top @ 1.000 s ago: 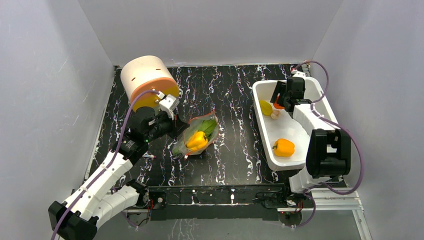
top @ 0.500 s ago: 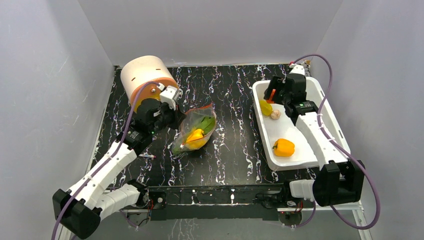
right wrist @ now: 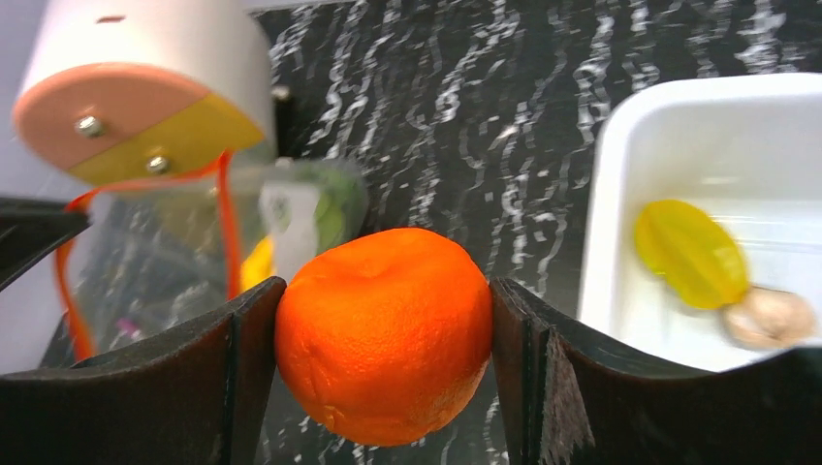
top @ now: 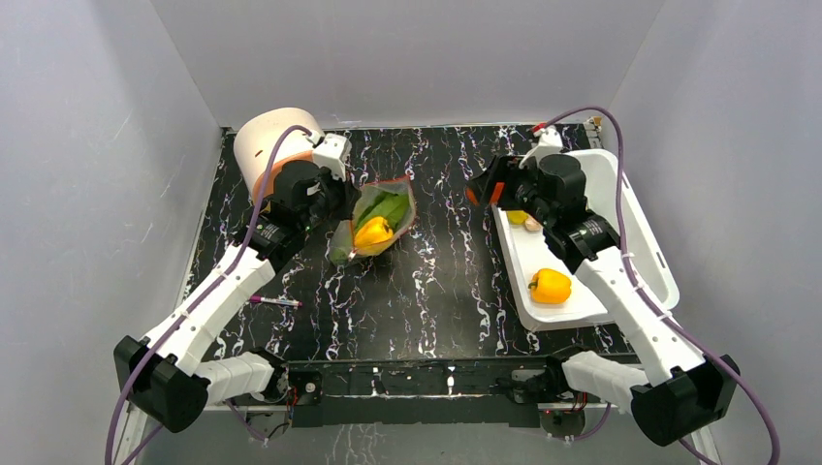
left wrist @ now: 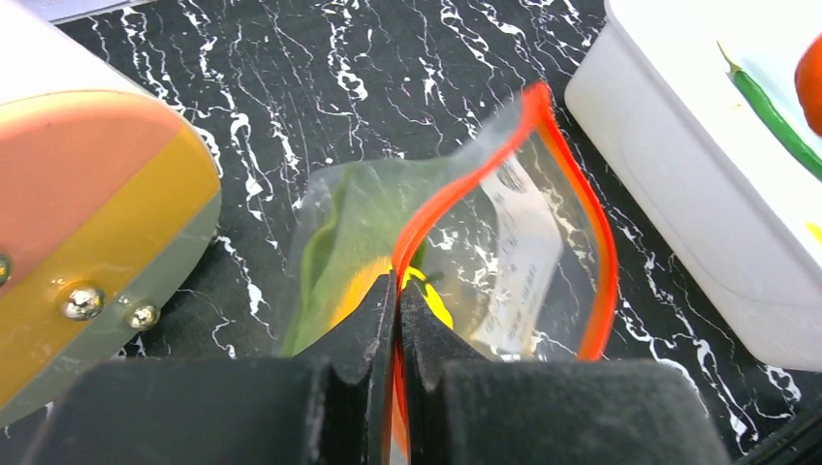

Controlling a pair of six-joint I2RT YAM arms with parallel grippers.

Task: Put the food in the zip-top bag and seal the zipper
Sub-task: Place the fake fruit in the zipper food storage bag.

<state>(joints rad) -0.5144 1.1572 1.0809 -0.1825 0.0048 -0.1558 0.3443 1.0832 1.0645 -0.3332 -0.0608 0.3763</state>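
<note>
Lifted from the white tub [top: 641, 254], the right gripper [top: 482, 191] clasps the orange fruit [right wrist: 384, 332], the zip-top bag [top: 374, 221], pinched open by the left gripper [left wrist: 396, 291], at nine o'clock.

**Open lane down the middle, clutter at both sides**

The black marbled surface [top: 436, 291] lies bare between the zip-top bag [top: 373, 225] and the white tub [top: 554, 247] along the right edge, and all along the near edge. A hand can cross there. The right hand [top: 484, 190], filled by the orange fruit [right wrist: 385, 331], hangs over that gap toward the far edge. The bag's mouth gapes; the left hand [left wrist: 397, 320] pinches one zipper [left wrist: 602, 262] lip and blocks the bag's left side. A big drum [top: 267, 140] fills the far left corner. A pen [top: 274, 302] lies near the left edge. Walls close three sides.
</note>
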